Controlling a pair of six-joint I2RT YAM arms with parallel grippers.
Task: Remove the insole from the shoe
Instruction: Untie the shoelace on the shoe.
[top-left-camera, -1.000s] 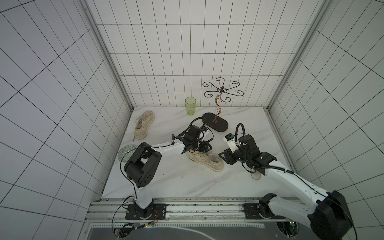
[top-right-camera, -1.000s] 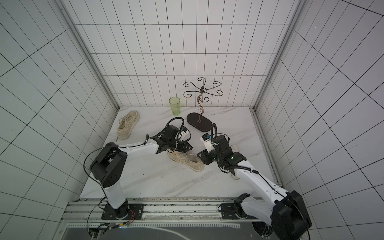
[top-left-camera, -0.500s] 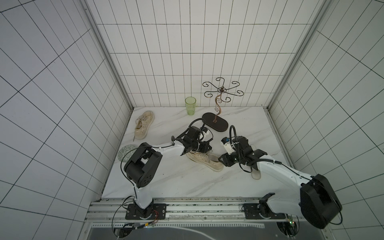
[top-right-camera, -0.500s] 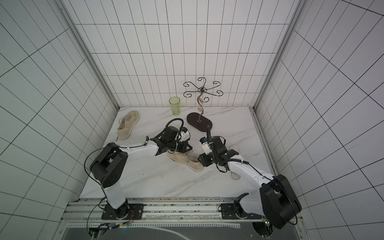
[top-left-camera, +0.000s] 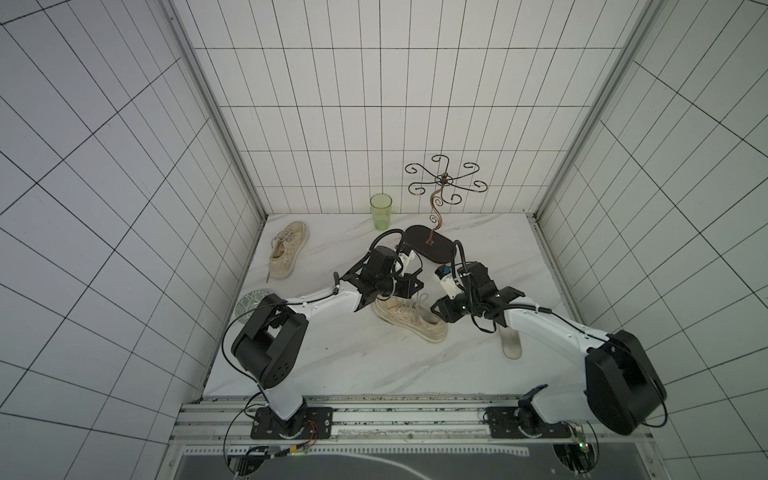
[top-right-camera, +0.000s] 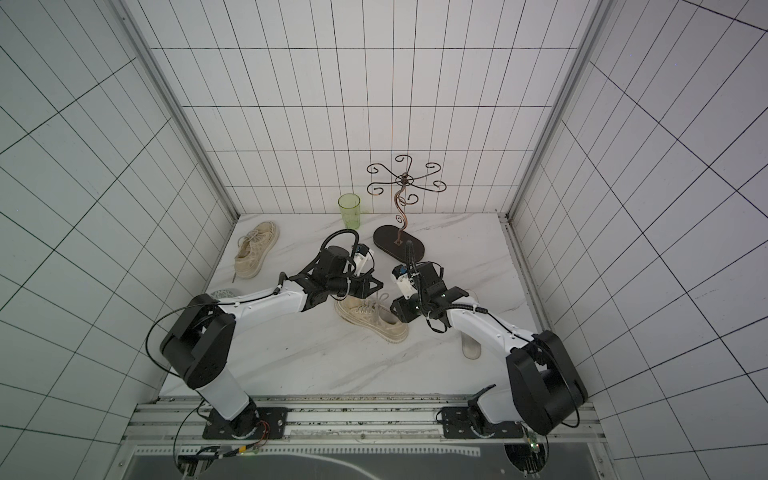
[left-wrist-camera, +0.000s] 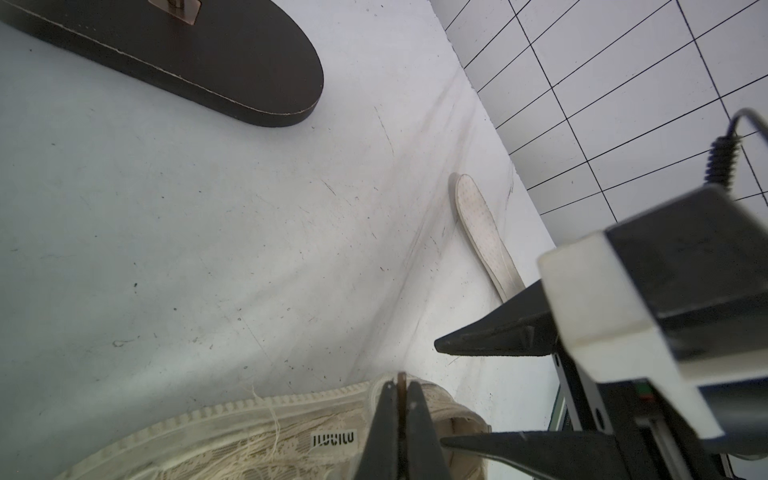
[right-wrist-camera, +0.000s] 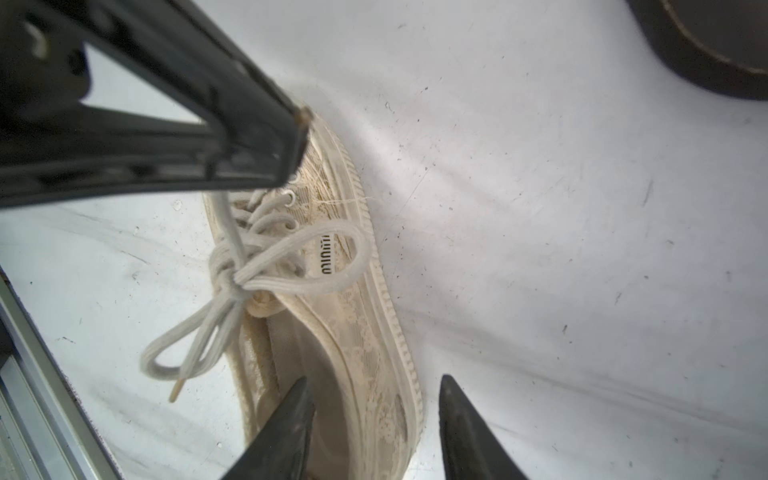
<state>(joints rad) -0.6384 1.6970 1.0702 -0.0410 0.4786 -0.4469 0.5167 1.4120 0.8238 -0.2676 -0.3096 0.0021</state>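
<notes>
the shoe (top-left-camera: 409, 319) sits on its sole near the middle of the marble table (top-left-camera: 353, 365), toe toward the left arm and heel toward the right arm. it is a cream lace-patterned sneaker with a thick ribbed sole, pale laces tied in a loose bow and a small black-lettered side label. a smooth pale inner surface shows inside the heel opening (right-wrist-camera: 286, 349); i cannot tell whether that is the insole. the left gripper (left-wrist-camera: 401, 395) is pinched fully together over the shoe's far edge; whether it nips anything is unclear. the right gripper (right-wrist-camera: 374, 395) is partly spread, one finger inside the heel opening and the other outside the side wall. a loose insole (top-left-camera: 511, 345) lies flat beside the right arm.
</notes>
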